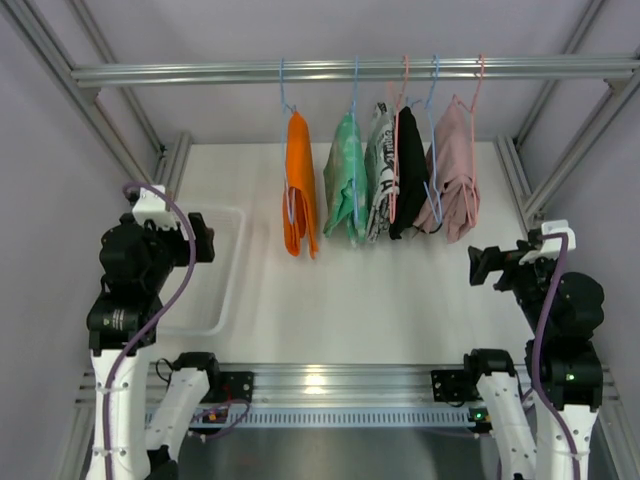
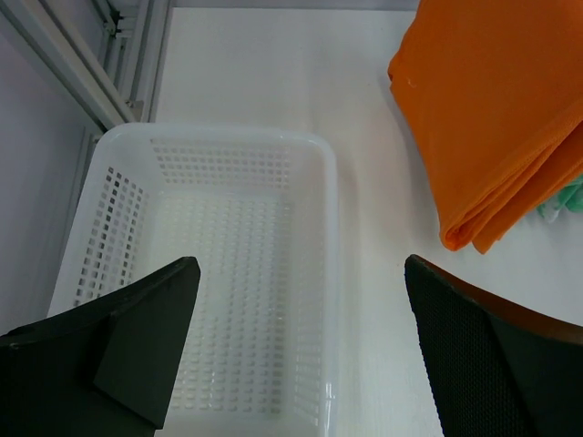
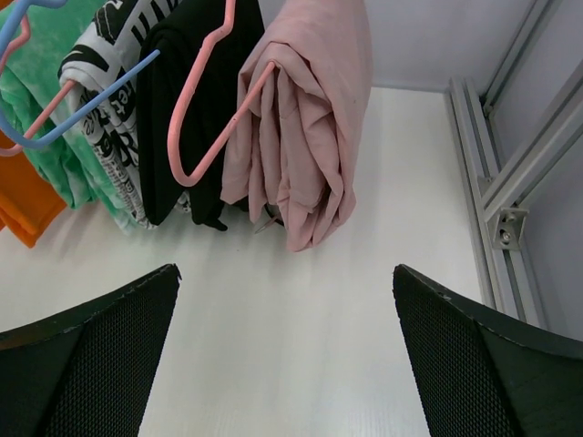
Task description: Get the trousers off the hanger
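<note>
The orange trousers hang folded over a thin light-blue wire hanger at the left end of the rail. They fill the upper right of the left wrist view, and a corner shows at the left edge of the right wrist view. My left gripper is open and empty, left of the trousers and over a white basket; in its own view the jaws stand wide apart. My right gripper is open and empty at the right, below the pink garment, also wide apart in its view.
A white perforated basket sits on the table at the left. On the rail hang a mint-green garment, a black-and-white printed one, a black one and a pale pink one. Frame posts flank the table.
</note>
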You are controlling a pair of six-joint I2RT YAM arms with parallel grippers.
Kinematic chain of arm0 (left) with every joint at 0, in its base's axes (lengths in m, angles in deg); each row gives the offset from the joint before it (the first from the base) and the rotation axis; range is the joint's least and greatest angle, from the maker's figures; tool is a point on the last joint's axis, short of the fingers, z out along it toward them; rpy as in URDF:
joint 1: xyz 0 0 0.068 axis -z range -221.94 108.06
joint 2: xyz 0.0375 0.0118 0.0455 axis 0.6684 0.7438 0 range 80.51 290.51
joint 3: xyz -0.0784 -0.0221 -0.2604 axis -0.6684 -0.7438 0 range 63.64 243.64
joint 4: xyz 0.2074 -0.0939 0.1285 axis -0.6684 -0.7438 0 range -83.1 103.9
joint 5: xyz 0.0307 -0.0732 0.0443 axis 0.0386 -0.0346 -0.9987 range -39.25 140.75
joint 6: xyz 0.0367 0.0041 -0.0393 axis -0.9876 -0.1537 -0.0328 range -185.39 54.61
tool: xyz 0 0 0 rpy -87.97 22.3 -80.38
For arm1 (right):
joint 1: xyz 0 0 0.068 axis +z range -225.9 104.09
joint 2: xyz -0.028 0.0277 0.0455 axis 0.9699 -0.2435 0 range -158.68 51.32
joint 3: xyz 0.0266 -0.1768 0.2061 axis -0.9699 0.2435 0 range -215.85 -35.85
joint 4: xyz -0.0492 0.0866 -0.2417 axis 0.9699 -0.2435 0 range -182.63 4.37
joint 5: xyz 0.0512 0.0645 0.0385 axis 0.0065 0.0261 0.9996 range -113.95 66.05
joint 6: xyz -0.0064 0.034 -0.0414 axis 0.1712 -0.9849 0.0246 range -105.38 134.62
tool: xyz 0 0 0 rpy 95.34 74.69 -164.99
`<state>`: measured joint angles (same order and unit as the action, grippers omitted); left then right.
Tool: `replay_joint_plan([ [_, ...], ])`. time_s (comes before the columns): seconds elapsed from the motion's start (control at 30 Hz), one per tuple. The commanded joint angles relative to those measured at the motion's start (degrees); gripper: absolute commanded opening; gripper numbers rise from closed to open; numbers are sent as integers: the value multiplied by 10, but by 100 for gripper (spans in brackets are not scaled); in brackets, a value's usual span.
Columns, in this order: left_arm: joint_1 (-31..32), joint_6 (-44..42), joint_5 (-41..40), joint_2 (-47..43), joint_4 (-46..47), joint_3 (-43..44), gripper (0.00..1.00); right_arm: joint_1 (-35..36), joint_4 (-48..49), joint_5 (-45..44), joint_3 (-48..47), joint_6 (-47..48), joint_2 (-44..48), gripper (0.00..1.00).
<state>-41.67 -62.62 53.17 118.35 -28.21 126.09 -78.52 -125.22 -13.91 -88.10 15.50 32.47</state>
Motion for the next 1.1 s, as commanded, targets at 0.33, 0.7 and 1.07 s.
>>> replay_joint_plan([
  [0.33, 2, 204, 384, 122, 98, 127, 99, 9, -2, 32, -36, 13, -13, 99],
  [0.7, 1, 510, 509, 230, 512, 48, 98, 9, -38, 92, -76, 23, -53, 100],
  [1.07, 67, 579, 493, 334, 706, 32, 80, 9, -40, 195, -91, 30, -96, 100],
])
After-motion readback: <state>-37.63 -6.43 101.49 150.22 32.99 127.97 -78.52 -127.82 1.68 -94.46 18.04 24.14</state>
